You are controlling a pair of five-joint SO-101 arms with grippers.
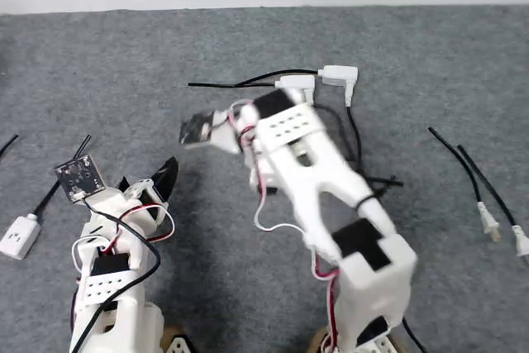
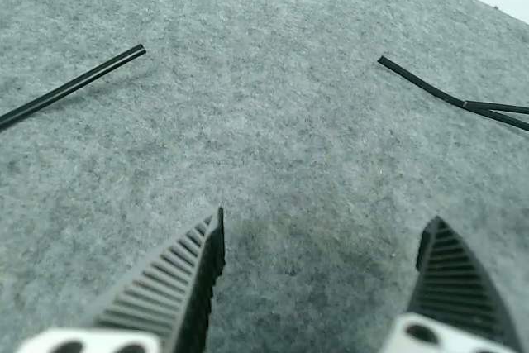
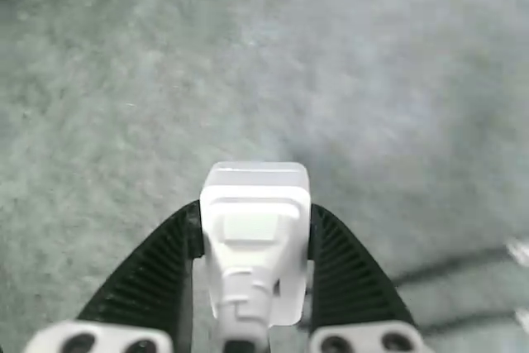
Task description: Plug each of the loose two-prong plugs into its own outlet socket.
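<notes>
My right claw [image 3: 256, 211] clamped on white rectangular plastic outlet socket [image 3: 254, 241], mid-table above grey felt mat [image 3: 116, 80]. My left claw [image 2: 326, 219] wide open, holding nothing, near left. Loose white two-prong plugs [image 1: 489, 226] at right edge.

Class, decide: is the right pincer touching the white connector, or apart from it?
Touching. The right wrist view shows the right pincer shut on the white connector, both black fingers pressed against its sides.
</notes>
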